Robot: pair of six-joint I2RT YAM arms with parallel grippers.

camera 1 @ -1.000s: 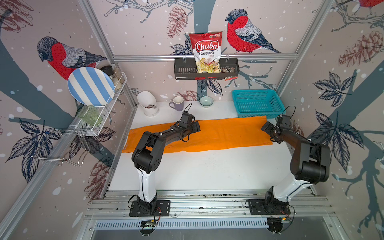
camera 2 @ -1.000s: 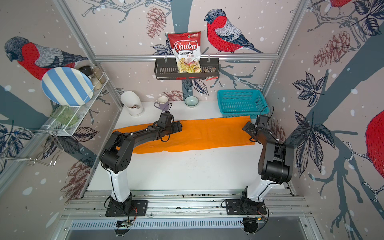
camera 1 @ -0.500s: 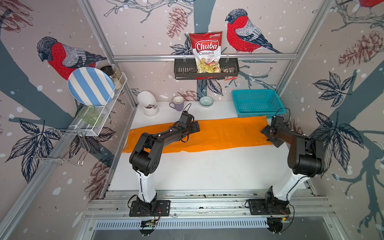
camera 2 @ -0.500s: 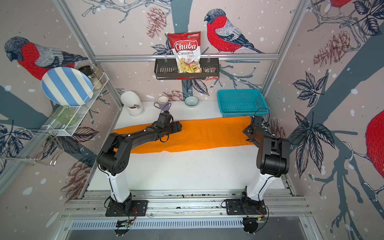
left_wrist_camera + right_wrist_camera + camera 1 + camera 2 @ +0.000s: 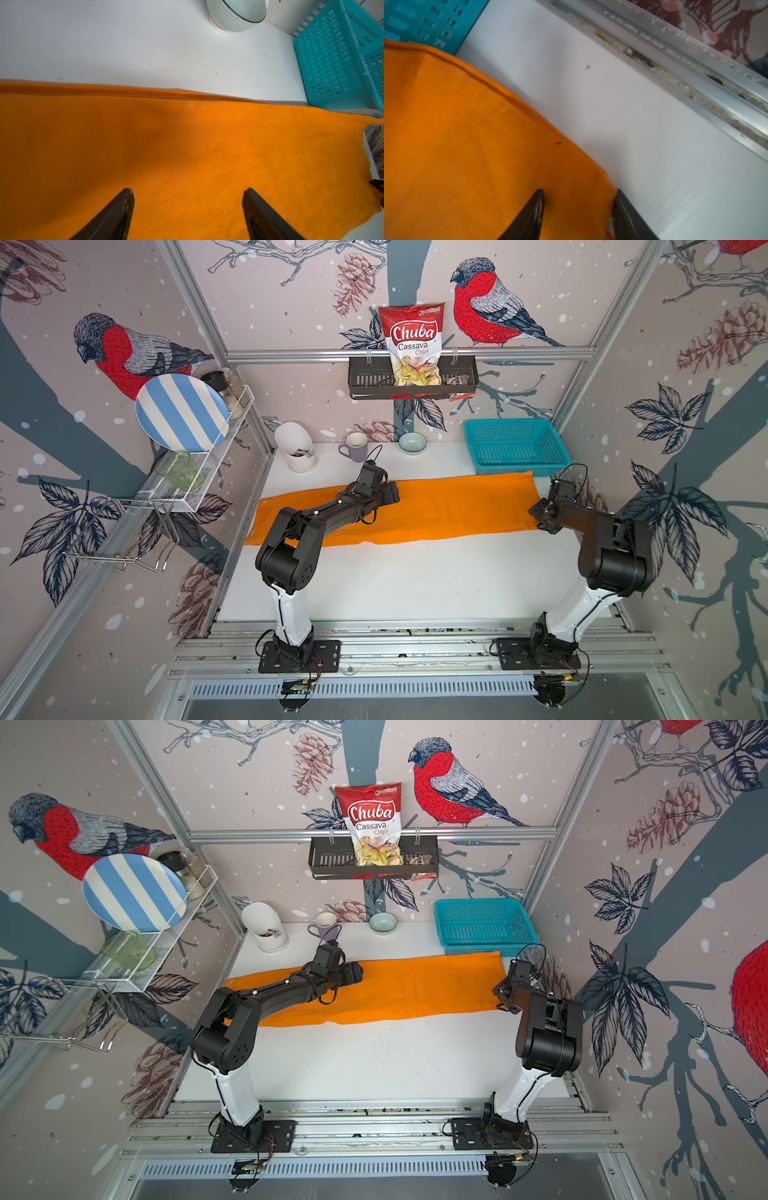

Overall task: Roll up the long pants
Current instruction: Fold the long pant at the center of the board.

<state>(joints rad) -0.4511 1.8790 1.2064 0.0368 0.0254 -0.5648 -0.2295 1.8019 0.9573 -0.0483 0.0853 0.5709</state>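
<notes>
**A:** What has changed over the last second?

**B:** The right end effector (image 5: 538, 512) has shifted a little along the right end of the long pants (image 5: 457, 506), towards its near corner. Its jaws have come in from wide to narrow. The left arm has hardly stirred.

**A:** Lay it out, biggest first.

**B:** The white table (image 5: 415, 580) carries everything. The long pants lie flat on its far half as one orange band, from the left edge almost to the right wall. Their far right corner lies against the front of the teal basket (image 5: 515, 443), which stands in the table's far right corner.

**A:** And the end effectors?

**B:** The left end effector (image 5: 188, 193) is over the middle of the band. Its jaws are wide, with only flat cloth below them. I cannot tell whether it touches the cloth. In the right wrist view, one finger (image 5: 533, 214) of the right end effector is over the cloth and the other is at the bare-table side of the hem. The cloth's edge lies in the narrow gap between them. They do not pinch it yet.

**A:** Smaller things?

**B:** A lilac mug (image 5: 355, 445) and a pale green bowl (image 5: 412, 443) stand along the far edge, apart from the cloth.
</notes>
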